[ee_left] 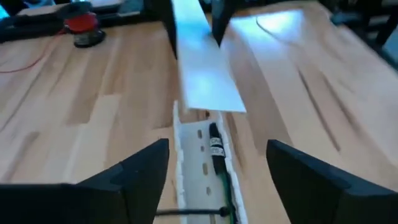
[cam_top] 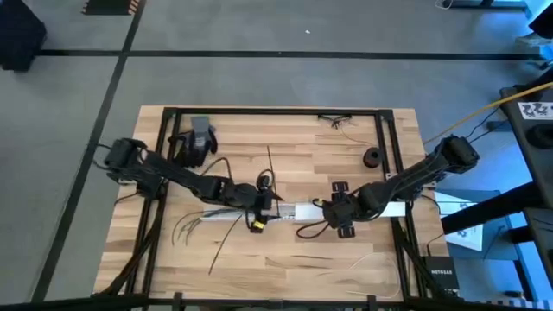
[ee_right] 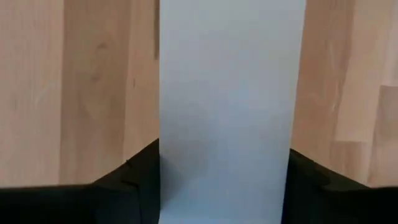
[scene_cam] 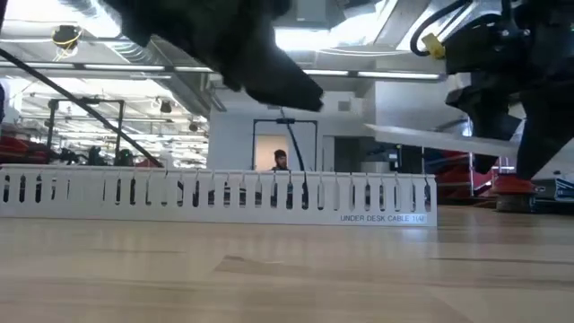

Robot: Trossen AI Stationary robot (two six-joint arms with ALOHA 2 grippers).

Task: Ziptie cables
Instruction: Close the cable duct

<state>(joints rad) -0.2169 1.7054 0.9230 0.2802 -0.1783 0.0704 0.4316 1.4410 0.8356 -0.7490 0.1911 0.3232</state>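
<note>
Right fingers (ee_right: 224, 186) clamped on white lid (ee_right: 230, 93); left fingers (ee_left: 217, 186) apart, astride cables (ee_left: 216, 149).

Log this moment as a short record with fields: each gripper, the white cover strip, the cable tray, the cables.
left gripper: open, over the tray's end near table centre
right gripper: shut on the white cover strip
white cover strip: flat, held raised above the tray
cable tray: white, slotted, marked UNDER DESK CABLE TRAY, lying on the table
cables: dark wires lying inside the tray
</note>
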